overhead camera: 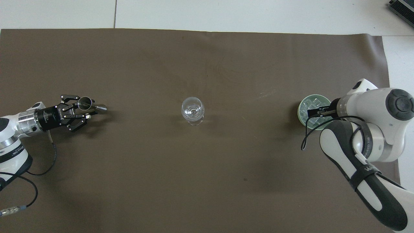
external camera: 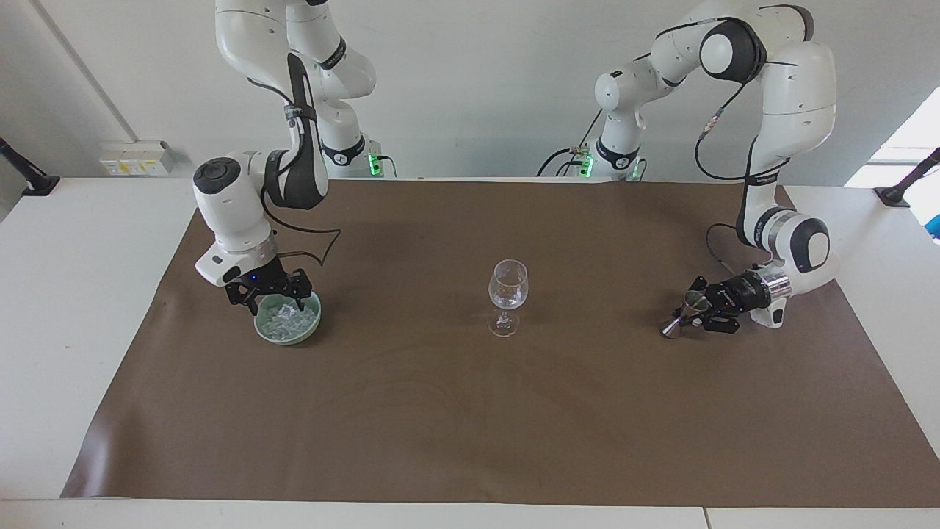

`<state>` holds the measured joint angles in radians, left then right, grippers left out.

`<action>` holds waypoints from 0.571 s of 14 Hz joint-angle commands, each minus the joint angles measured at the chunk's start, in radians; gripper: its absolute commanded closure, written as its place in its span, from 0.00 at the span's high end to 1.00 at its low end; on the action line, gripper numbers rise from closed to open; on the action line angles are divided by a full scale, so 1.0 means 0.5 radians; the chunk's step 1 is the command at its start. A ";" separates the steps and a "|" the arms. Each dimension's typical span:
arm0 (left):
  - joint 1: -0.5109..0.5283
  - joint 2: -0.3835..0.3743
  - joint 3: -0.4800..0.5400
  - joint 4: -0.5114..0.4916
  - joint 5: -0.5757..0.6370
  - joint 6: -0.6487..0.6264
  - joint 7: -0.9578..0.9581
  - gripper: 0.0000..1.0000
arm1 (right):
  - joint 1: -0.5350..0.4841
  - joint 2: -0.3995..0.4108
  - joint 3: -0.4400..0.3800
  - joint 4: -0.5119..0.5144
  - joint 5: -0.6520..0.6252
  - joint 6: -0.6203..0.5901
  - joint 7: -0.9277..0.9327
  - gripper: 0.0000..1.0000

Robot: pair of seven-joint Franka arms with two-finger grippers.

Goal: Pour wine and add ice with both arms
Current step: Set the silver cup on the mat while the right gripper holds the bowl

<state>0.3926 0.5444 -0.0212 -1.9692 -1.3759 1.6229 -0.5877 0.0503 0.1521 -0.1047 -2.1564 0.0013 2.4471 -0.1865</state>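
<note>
Brown matting covers the surface, where my open right gripper (external camera: 273,300) hangs directly over the ice (external camera: 288,318) in its green bowl (external camera: 288,334), toward my right arm's end, the heap straight below.

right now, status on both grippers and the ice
Left gripper at the metal jigger. Right gripper just above the green bowl, over the ice. Wine glass unobstructed.

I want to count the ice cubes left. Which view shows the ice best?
The facing view: the ice lies open to sight in the green bowl. Overhead, the right arm's wrist and the right gripper cover part of the heap.
</note>
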 commanded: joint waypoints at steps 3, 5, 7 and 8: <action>-0.040 -0.101 0.033 -0.032 0.091 0.080 0.013 1.00 | -0.021 -0.019 0.013 -0.050 0.050 0.036 -0.051 0.72; -0.040 -0.144 0.033 -0.007 0.217 0.126 0.040 1.00 | -0.021 -0.010 0.013 -0.056 0.050 0.036 -0.050 0.72; -0.037 -0.193 0.033 -0.007 0.297 0.175 0.052 1.00 | -0.018 -0.013 0.016 -0.056 0.050 0.030 -0.038 0.72; -0.034 -0.220 0.033 0.008 0.383 0.193 0.083 1.00 | -0.018 -0.013 0.016 -0.056 0.050 0.027 -0.038 0.70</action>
<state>0.3919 0.4739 -0.0195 -1.9585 -1.2426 1.6864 -0.5683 0.0503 0.1522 -0.1041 -2.1709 0.0013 2.4471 -0.1864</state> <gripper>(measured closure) 0.000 0.282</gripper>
